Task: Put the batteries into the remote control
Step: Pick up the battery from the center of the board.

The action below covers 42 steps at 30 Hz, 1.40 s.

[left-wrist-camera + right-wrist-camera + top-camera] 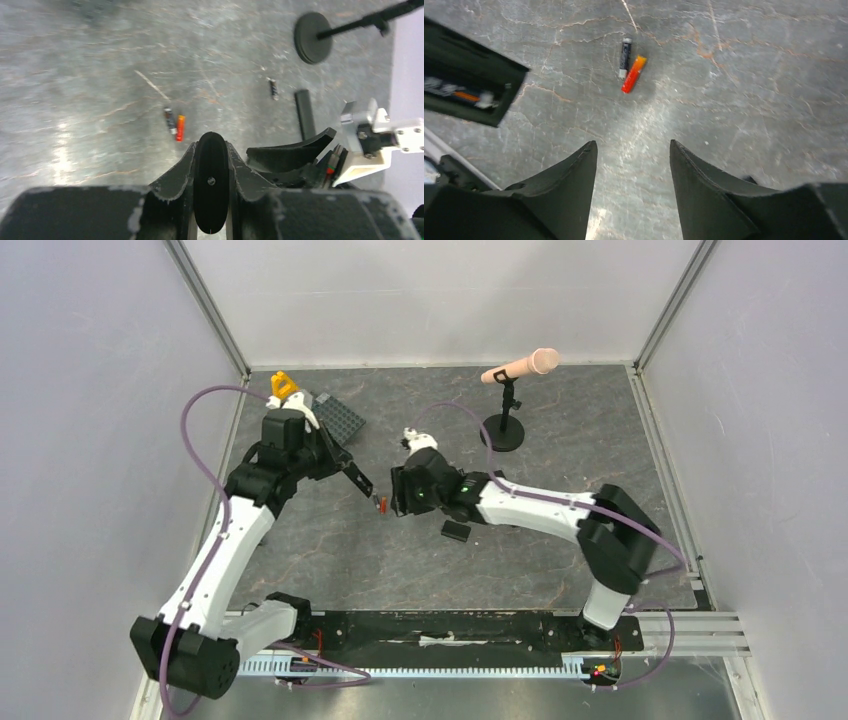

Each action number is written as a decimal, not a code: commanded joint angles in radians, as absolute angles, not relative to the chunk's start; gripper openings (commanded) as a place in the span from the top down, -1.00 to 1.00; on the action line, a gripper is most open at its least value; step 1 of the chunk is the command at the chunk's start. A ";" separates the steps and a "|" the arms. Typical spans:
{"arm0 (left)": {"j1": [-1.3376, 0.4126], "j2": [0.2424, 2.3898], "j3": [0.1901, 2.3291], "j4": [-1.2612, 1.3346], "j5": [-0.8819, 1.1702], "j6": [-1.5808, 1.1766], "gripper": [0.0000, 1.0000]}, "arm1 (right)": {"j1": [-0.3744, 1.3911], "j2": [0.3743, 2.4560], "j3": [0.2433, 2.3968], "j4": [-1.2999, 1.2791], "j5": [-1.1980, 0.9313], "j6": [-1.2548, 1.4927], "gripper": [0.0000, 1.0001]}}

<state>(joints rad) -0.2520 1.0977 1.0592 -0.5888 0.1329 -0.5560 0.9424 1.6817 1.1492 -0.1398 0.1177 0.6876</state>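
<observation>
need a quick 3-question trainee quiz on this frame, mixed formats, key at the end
1. True or false: the right gripper is shut on a battery.
2. What is the left gripper clamped on? A. the microphone B. the remote control C. nothing
3. Fill in: on the table, right beside the orange battery, lies a ___ one.

Key
1. False: the right gripper is open and empty above the table.
2. B
3. dark: the dark battery lies alongside the orange one.
</observation>
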 commanded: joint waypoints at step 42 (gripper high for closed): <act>-0.247 0.931 0.955 -0.495 0.306 -0.324 0.96 | 0.931 1.804 1.213 -0.204 0.314 0.509 1.00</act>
<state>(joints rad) -0.2501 0.9096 0.9718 -0.6247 0.0505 -0.4419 0.9943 2.0270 1.3685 -0.2790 0.3298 0.5552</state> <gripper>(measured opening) 0.244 0.045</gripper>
